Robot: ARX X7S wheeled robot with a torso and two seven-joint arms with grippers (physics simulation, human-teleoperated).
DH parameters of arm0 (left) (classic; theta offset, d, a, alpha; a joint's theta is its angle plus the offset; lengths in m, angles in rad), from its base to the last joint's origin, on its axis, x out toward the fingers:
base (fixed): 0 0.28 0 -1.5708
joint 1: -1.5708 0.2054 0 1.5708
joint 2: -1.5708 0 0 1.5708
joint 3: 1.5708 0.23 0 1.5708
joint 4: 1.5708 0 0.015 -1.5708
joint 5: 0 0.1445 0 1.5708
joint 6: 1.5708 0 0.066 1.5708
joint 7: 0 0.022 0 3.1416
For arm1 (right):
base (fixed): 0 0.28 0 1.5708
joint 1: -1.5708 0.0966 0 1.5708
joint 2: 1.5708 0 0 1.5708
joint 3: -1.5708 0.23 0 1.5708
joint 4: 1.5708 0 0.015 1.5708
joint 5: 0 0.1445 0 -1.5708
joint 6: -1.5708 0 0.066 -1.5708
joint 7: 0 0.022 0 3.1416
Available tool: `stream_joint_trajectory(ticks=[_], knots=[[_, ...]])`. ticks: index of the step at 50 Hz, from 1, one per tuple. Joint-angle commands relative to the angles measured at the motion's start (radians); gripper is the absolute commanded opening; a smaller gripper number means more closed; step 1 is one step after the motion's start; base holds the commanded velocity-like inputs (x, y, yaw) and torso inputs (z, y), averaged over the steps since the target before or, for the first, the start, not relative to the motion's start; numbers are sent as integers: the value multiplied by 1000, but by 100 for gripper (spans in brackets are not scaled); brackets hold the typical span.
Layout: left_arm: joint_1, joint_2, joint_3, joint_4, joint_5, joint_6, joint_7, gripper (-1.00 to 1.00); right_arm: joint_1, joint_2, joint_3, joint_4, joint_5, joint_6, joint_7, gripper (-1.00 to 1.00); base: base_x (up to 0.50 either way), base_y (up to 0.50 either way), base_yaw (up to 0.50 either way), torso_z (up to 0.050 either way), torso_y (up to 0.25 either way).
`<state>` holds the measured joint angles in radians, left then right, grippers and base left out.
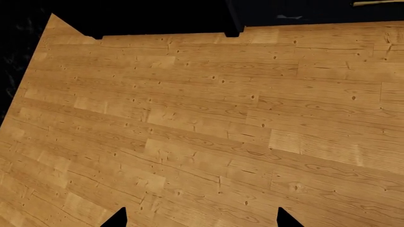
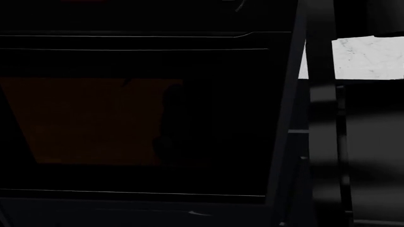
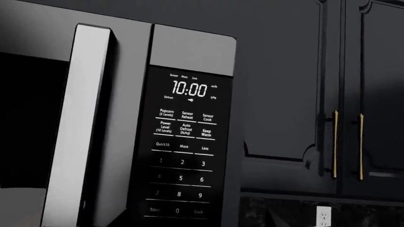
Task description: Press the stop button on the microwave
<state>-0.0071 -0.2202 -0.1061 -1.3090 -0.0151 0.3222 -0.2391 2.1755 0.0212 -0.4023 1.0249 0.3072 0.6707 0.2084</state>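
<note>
In the right wrist view the dark steel microwave (image 3: 189,52) fills the left half. Its black control panel (image 3: 183,151) shows a lit "10:00" display (image 3: 189,89), preset buttons and a number pad (image 3: 181,177). The lowest row in view reads Timer, 0, Clock, and no stop button shows. A silver door handle (image 3: 79,123) runs beside the panel. My right gripper's fingertips just show at the bottom edge. My left gripper (image 1: 202,221) is open and empty over a wooden floor (image 1: 208,118), with only its two dark fingertips (image 1: 118,218) showing.
Dark cabinet doors with gold handles (image 3: 347,144) stand beside the microwave, with a white wall outlet (image 3: 323,215) below. The head view is filled by a dark oven front (image 2: 139,118), with a white marble counter (image 2: 369,56) at the right. Black cabinet bases (image 1: 164,16) border the floor.
</note>
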Motion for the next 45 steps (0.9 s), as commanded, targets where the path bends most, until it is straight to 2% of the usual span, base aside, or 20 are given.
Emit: stream_joint_trajectory(ticks=[1, 6, 15, 45], knots=[[-3, 1, 2, 0, 1, 0, 0, 100, -1, 8, 14, 37, 40, -46, 6, 100, 488, -98, 0, 0, 0], [-3, 1, 2, 0, 1, 0, 0, 100, 2, 14, 46, 51, 74, -67, 6, 100, 0, 0, 0, 0, 0], [-3, 1, 2, 0, 1, 0, 0, 100, -13, 9, 103, -31, 162, -7, 11, 100, 0, 0, 0, 0, 0], [-3, 1, 2, 0, 1, 0, 0, 100, -44, 13, -33, -40, 124, -79, 22, 100, 83, -5, 0, 0, 0]])
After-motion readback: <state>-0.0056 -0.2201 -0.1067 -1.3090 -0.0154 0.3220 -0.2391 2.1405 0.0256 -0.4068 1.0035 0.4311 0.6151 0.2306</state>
